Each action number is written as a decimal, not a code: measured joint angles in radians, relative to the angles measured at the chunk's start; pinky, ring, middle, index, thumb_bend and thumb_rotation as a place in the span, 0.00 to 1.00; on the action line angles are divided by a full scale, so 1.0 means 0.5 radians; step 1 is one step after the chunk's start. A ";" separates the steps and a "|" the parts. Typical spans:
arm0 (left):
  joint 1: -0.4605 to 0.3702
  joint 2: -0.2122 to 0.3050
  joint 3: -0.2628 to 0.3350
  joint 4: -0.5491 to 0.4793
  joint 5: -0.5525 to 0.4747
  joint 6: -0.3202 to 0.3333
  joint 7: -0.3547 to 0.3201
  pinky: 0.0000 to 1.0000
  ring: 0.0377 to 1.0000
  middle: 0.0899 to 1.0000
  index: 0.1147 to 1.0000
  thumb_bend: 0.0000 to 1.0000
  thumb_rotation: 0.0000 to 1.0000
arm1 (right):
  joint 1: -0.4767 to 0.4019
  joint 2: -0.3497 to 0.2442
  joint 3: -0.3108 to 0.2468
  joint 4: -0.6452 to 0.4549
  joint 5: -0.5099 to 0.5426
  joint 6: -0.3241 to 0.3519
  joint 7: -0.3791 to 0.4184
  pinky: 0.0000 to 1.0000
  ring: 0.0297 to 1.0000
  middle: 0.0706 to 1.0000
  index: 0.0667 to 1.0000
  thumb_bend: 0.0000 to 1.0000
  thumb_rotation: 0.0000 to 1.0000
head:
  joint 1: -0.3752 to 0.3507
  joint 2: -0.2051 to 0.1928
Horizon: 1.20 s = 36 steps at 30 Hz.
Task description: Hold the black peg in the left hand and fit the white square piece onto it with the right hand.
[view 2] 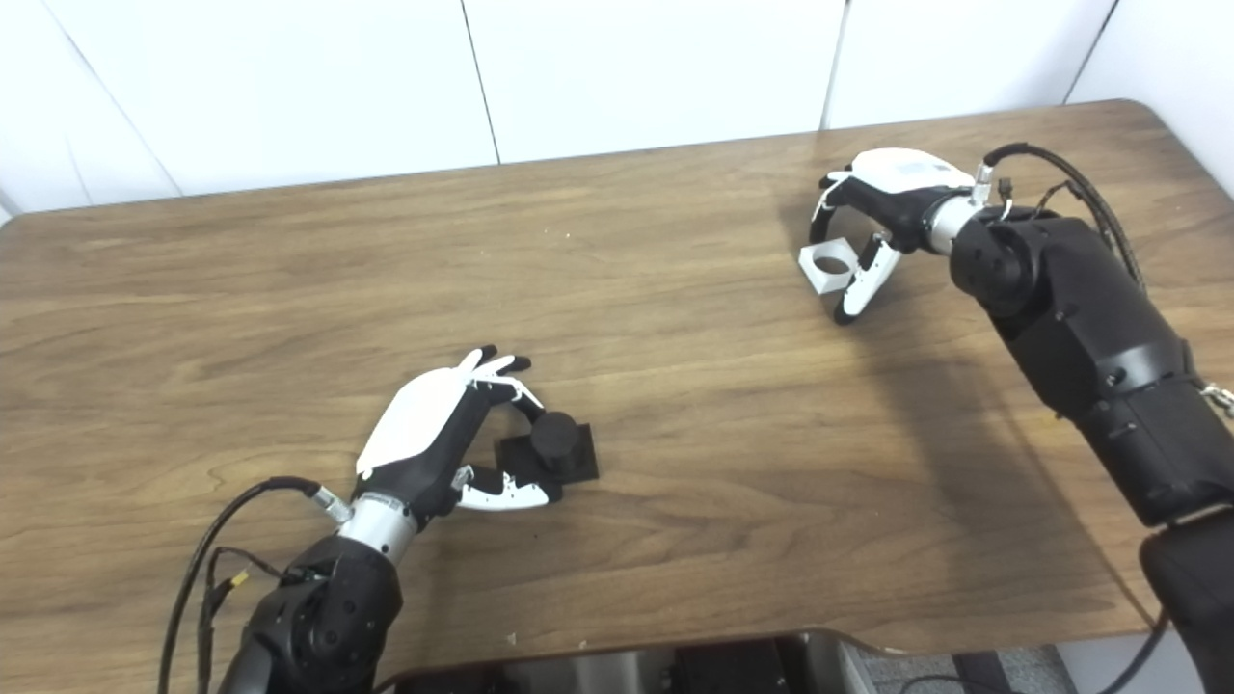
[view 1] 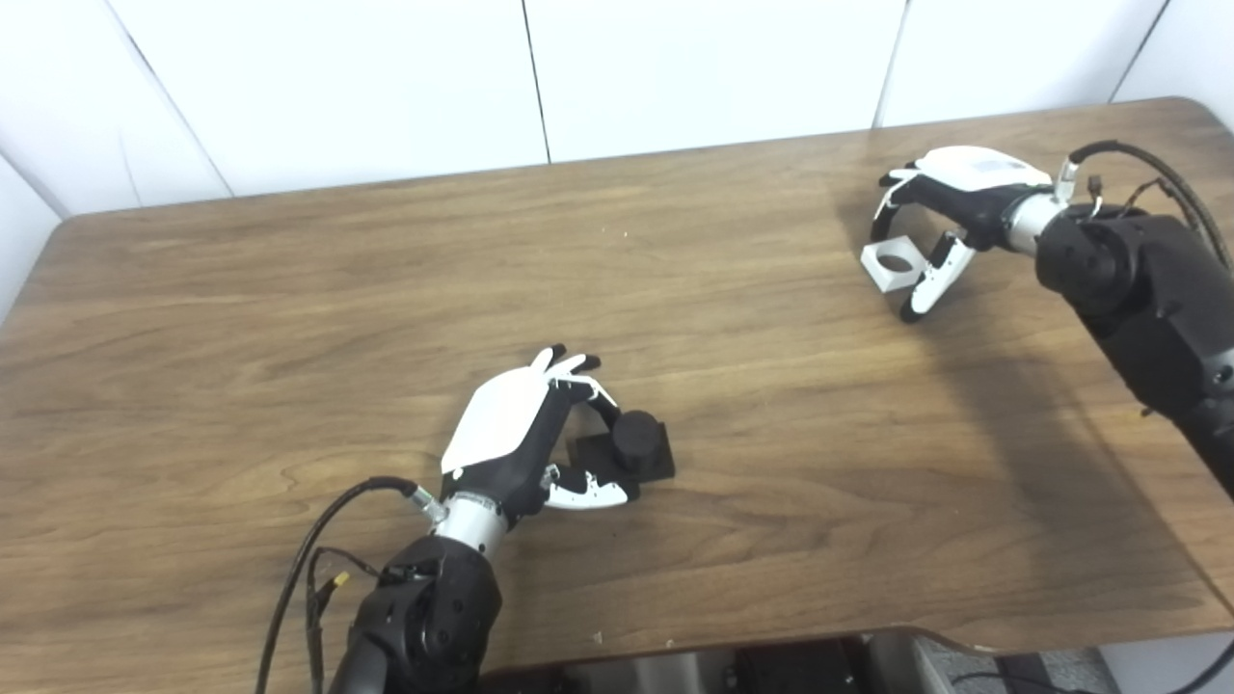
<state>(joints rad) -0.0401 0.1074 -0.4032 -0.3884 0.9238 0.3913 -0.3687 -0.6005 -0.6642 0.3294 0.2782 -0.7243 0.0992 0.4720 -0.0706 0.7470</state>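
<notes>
The black peg (view 1: 636, 436) stands upright on its black square base, which rests on the table (view 1: 289, 289) near the front middle. My left hand (view 1: 516, 434) is curled around it: the fingers touch the peg's far side and the thumb lies along the base's front edge. The white square piece (view 1: 892, 262), with a round hole, sits at the far right of the table. My right hand (view 1: 950, 207) arches over it, with fingers at its far left corner and the thumb against its right side. Both pieces look to be down on the table.
The wooden table ends at a white panelled wall (view 1: 578, 67) behind. Its front edge runs along the bottom of the view, with dark equipment (view 1: 752, 665) below it. Cables (view 1: 308, 569) trail from my left forearm, and more loop over my right wrist.
</notes>
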 measured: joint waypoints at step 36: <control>0.008 -0.014 0.006 0.000 0.000 -0.001 0.012 0.98 1.00 0.90 0.42 0.51 0.08 | 0.017 -0.016 -0.020 0.025 0.023 -0.078 -0.080 1.00 1.00 0.91 0.45 0.52 0.14 | 0.003 0.003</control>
<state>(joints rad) -0.0360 0.1003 -0.4003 -0.3882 0.9239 0.3908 -0.3629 -0.5918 -0.6724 0.3195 0.2904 -0.7128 0.0602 0.4322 -0.0690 0.7486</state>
